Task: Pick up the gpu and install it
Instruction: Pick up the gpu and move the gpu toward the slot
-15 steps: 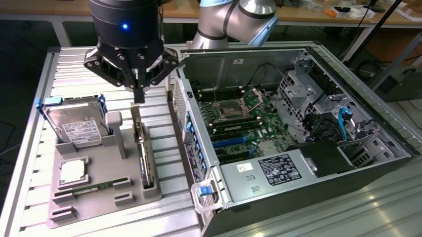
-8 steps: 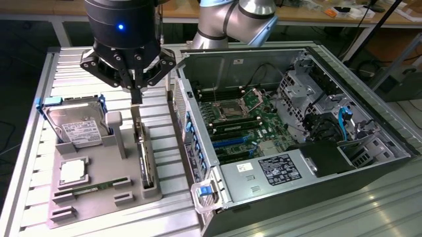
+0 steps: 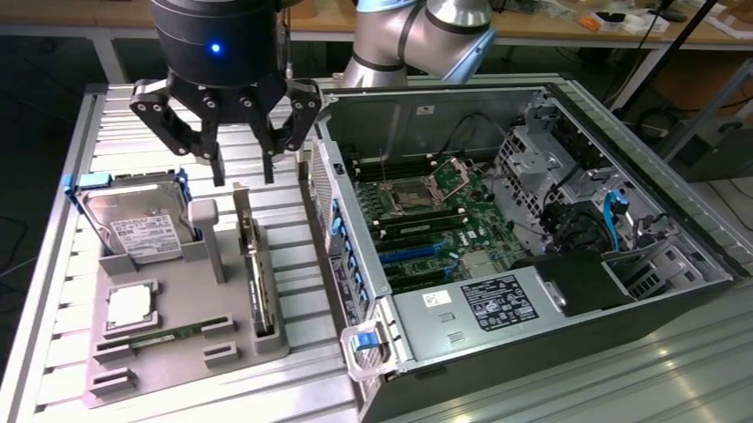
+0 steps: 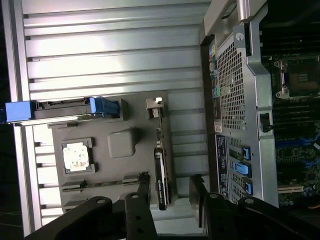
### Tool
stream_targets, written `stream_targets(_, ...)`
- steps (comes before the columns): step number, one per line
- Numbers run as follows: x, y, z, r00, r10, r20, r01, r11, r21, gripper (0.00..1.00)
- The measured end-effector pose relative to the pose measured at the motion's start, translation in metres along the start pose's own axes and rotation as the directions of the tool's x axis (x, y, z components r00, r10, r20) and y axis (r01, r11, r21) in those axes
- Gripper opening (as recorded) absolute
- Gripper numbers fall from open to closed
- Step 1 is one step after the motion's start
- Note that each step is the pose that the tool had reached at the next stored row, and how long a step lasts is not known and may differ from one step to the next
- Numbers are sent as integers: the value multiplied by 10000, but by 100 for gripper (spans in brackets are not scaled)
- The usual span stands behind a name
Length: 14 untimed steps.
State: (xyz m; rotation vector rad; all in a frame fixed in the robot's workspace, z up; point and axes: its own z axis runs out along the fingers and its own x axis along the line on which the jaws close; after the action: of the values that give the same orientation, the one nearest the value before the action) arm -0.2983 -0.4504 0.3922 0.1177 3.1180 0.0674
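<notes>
While the black claw point(image 3: 243, 166) hangs released, the thin black gpu card point(image 3: 254, 264) beneath stands edge-up, slotted for straddling.

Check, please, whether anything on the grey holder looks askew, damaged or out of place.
Nothing stands out. The gpu stands on edge in its slot of the grey holder, the hard drive leans in its cradle, the processor lies flat in its recess, and the memory stick stands on edge in its slots. The open gripper hangs above the gpu, holding nothing.
</notes>
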Motion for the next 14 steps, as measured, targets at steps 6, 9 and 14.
stream_targets(6,0,0,0,10000,0,0,0,10000,0,54)
stream_targets(9,0,0,0,10000,0,0,0,10000,1,54)
stream_targets(14,0,-13,37,10000,-1,0,1,10000,-1,54)
